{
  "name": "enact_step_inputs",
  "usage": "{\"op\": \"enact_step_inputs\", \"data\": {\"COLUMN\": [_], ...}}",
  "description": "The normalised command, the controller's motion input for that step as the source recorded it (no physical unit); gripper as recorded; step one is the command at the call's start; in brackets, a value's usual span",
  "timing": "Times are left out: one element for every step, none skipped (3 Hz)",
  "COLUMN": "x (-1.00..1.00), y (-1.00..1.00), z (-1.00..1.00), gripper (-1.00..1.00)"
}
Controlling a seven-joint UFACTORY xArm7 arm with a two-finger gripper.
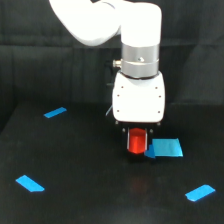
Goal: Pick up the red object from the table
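The fingers are clamped on the red block — just above the black table, beside a blue tape patch.

We see the white arm's gripper hanging over the matte black table; between its dark jaws sits the small bright red-orange block, gripped on both sides; whether the block touches the table we cannot tell; just beside the jaws, to the exterior view's right, lies a flat blue tape rectangle; three smaller blue tape strips lie well apart from them.
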Motion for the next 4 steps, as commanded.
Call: {"op": "enact_step_inputs", "data": {"x": [-0.04, 0.1, 0.0, 0.09], "y": [-0.07, -0.02, 0.07, 0.12], "z": [0.96, 0.97, 0.9, 0.94], "gripper": [-1.0, -1.0, -0.99, -0.96]}}
